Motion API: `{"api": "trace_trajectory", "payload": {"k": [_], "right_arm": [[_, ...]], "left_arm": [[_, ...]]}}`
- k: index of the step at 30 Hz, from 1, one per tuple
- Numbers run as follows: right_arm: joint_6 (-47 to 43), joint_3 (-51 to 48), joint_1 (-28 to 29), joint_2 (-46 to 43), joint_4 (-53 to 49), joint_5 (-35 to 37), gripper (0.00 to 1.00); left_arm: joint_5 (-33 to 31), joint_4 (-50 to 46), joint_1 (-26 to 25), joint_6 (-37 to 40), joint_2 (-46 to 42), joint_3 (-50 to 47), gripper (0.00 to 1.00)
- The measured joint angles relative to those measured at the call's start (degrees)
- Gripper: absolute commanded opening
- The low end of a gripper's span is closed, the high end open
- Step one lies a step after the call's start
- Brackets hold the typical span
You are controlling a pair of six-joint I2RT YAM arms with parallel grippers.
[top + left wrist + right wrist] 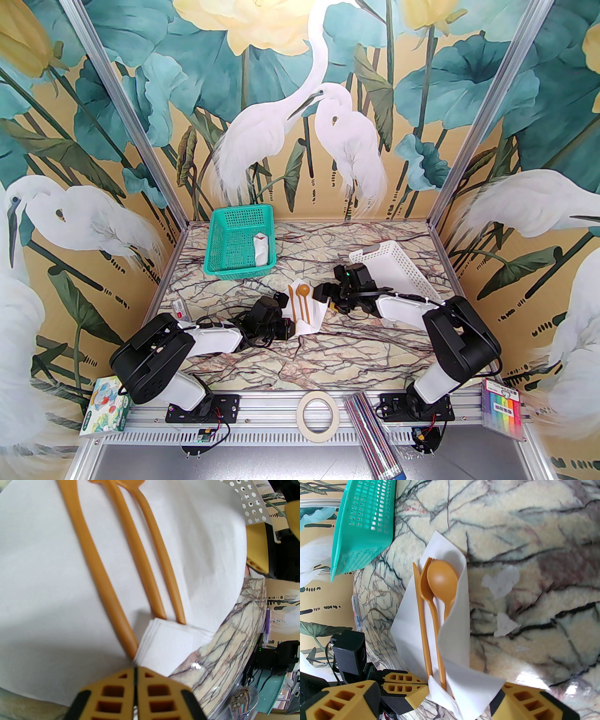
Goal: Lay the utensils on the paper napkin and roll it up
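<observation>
At the near corner of the paper napkin (459, 644), my left tool (136, 671) is closed, likely pinning the fold over the handles. My right tool (459, 699) gapes around the raised flap; beyond, knife (423, 625), fork (433, 611) and spoon (441, 578) lie aligned along the sheet.

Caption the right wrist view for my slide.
Spoon, fork and knife lie on the paper napkin, one edge folded over them; left gripper shut by the handles.
</observation>
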Motion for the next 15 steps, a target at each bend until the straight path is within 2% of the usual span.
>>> {"api": "trace_trajectory", "payload": {"k": [2, 4, 8, 15], "right_arm": [[0.0, 0.0, -0.4, 0.0, 0.5, -0.2, 0.83], [0.2, 0.0, -0.7, 0.0, 1.4, -0.9, 0.79], [0.5, 0.0, -0.9, -0.3, 2.4, -1.5, 0.78], [-0.7, 0.0, -0.9, -1.8, 1.3, -1.4, 0.67]], "left_arm": [[0.0, 0.0, 0.0, 0.0, 0.0, 0.0, 0.10], [0.0, 0.0, 0.0, 0.0, 0.0, 0.0, 0.10], [0.0, 0.0, 0.0, 0.0, 0.0, 0.0, 0.10], [0.0, 0.0, 0.0, 0.0, 0.0, 0.0, 0.10]]}}
